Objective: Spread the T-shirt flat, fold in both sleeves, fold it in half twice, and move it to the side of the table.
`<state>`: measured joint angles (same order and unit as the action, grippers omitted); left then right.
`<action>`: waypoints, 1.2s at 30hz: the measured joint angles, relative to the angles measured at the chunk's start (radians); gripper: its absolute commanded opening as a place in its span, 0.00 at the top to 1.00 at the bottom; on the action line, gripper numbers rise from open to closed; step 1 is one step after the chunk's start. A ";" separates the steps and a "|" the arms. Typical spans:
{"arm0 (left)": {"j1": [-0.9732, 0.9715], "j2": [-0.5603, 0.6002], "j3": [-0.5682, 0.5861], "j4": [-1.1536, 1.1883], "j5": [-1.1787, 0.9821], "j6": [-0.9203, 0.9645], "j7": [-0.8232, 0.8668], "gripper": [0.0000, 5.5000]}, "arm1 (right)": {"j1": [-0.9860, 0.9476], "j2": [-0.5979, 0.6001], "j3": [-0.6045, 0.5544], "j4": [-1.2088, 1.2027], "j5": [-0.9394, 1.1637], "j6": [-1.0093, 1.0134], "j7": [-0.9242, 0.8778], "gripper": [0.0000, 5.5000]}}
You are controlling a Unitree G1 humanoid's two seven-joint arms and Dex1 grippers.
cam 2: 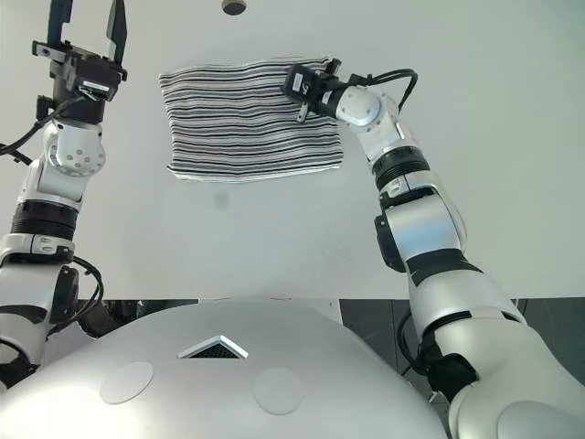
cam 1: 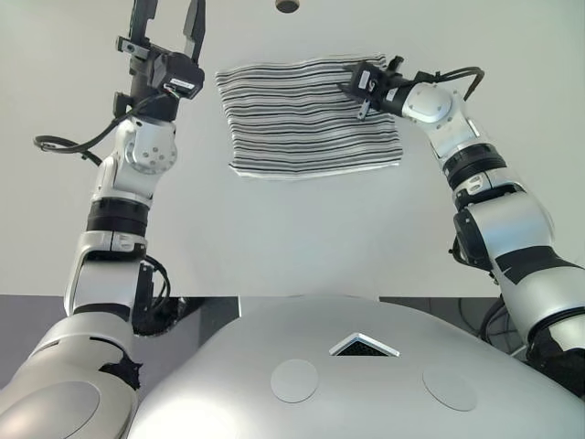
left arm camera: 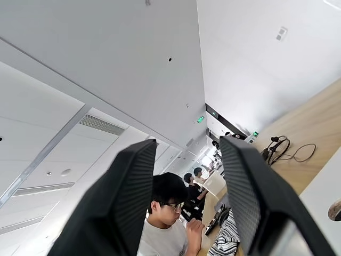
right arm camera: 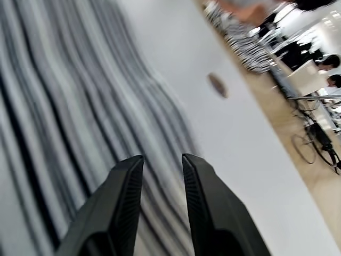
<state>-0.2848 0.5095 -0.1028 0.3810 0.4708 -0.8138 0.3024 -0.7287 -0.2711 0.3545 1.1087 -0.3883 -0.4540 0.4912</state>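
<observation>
So, the white table [cam 1: 274,229] takes up most of what I'm looking at. The T-shirt [cam 1: 302,119] lies on the far middle part of it. It's the black-and-white striped one, folded into a rough rectangle and lying flat, with the near edge a bit wavy and the layers showing along it. No sleeves stick out anywhere.

My left gripper [cam 1: 168,11] is off to the left of the shirt, clear of its left edge. It's lifted off the table and pointing up, so the wrist view looks at the ceiling. The fingers are spread wide with nothing between them.

My right gripper [right arm camera: 162,156] is over the shirt's far right corner, tilted down at the fabric. Its fingers are close together with just a narrow gap, and through that gap I only see stripes, so it isn't holding anything. I honestly can't tell if the tips are touching the cloth or just above it.

Smallest thing: a little dark round hole [cam 1: 288,5] in the tabletop, just past the shirt's far edge.
</observation>
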 measured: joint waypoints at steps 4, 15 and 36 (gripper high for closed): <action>0.023 -0.015 0.011 -0.101 -0.009 0.044 -0.051 0.60 | -0.072 -0.072 0.094 0.054 -0.098 -0.013 -0.007 0.75; 0.070 -0.012 0.041 -0.226 -0.026 0.168 -0.174 0.60 | 0.195 -0.571 0.166 -0.776 -0.016 0.083 0.733 0.75; 0.371 0.225 -0.050 -0.427 0.037 -0.073 -0.455 0.60 | 0.652 -0.385 -0.002 -1.587 0.372 0.751 0.673 0.75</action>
<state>0.0861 0.7344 -0.1528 -0.0459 0.5077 -0.8872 -0.1525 -0.0764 -0.6560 0.3527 -0.4788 -0.0159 0.2967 1.1638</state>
